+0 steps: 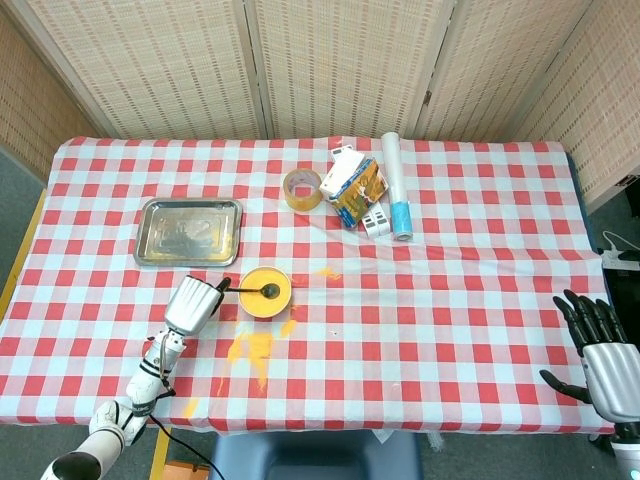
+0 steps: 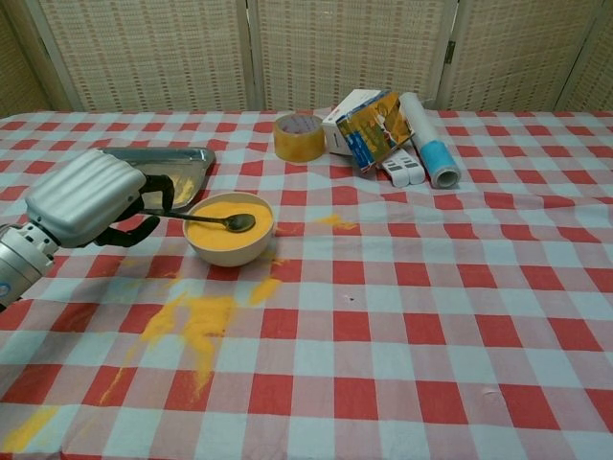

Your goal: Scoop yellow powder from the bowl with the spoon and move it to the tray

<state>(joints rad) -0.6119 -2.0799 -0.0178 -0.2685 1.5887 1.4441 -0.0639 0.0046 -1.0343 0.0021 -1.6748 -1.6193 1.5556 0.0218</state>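
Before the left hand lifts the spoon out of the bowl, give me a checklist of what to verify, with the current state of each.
1. Left hand holds the spoon handle: ok, handle runs into its fingers.
2. Spoon head in the yellow powder: ok, it lies on the powder in the bowl.
3. Spoon loaded: cannot tell.
4. Tray free to receive: ok, beyond the bowl, nothing on it.
5. Tablecloth clean: not ok, spilled powder in front of the bowl.
6. Right hand out of the way: ok, open at the table's right edge.
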